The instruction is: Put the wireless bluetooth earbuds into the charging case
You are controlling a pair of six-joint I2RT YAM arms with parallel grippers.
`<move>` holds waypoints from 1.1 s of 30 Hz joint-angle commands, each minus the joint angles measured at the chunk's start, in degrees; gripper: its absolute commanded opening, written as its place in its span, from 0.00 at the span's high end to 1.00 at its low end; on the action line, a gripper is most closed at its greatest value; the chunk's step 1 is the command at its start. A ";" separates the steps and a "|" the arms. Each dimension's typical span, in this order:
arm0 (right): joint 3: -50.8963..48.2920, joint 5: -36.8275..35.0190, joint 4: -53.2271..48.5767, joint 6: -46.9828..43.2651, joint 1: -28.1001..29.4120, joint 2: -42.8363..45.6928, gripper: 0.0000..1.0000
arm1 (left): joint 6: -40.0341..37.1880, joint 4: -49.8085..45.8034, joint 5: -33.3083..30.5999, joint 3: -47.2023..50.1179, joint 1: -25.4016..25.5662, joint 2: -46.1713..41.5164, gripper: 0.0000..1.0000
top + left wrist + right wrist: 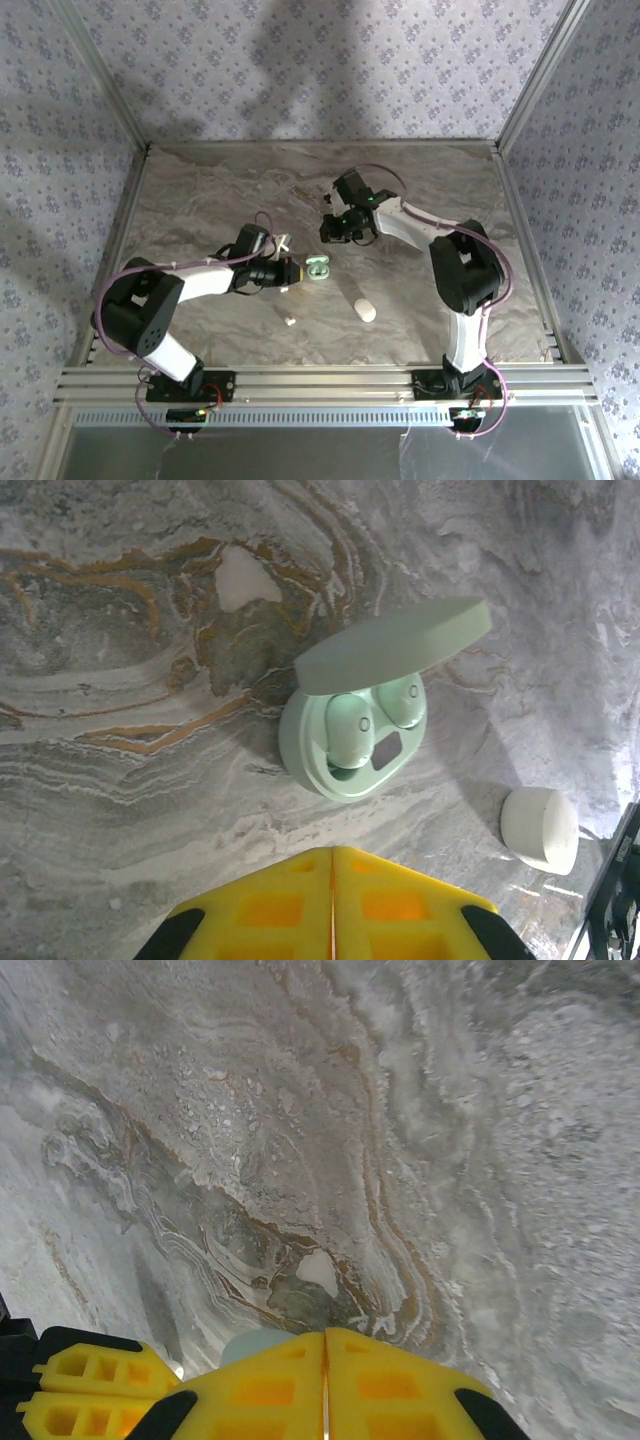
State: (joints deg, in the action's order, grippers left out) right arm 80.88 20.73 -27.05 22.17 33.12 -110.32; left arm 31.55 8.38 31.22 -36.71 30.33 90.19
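The mint charging case (pixel 350 750) lies open on the marble table with its lid (pixel 392 645) raised. Two rounded mint pieces (pixel 350 730) fill its wells. My left gripper (pixel 333 852) is shut and empty, its yellow fingertips a short way in front of the case without touching it; from above it (pixel 296 272) sits just left of the case (pixel 317 268). A tiny white earbud (pixel 291 321) lies on the table nearer the arm bases. My right gripper (pixel 325 1335) is shut and empty, hovering beyond the case (pixel 333 230), with a pale sliver of the case (pixel 248 1341) behind its fingers.
A white oval case (pixel 366 311) lies shut to the right of the tiny bit, also seen in the left wrist view (pixel 540 828). The left gripper's yellow fingers (pixel 80 1390) sit at the lower left of the right wrist view. Metal rails (pixel 320 385) and patterned walls bound the table.
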 commanded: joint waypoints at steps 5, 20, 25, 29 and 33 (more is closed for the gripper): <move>4.74 -0.52 -6.04 -1.47 2.17 -4.51 0.90 | -0.35 -0.03 1.90 -2.09 -0.59 2.68 0.90; -0.34 -0.32 -5.12 -0.73 4.05 -1.12 0.90 | -0.33 0.66 1.27 -1.09 -1.35 1.19 0.91; -1.62 -1.08 -5.03 -0.15 4.67 0.78 0.90 | -0.32 0.85 -0.08 0.11 -1.92 -1.51 0.91; -2.81 -4.25 -5.10 1.02 5.77 2.75 0.85 | -0.02 1.14 -2.46 2.00 -3.01 -5.18 0.90; -3.21 -10.68 -6.08 2.79 8.04 4.48 0.64 | 1.46 2.11 -6.06 5.71 -5.99 -11.38 0.75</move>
State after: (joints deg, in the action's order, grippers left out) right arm 78.26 15.57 -31.44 23.11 39.48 -108.22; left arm 32.42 9.21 28.34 -33.08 26.20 83.09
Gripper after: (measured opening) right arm 0.328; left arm 0.220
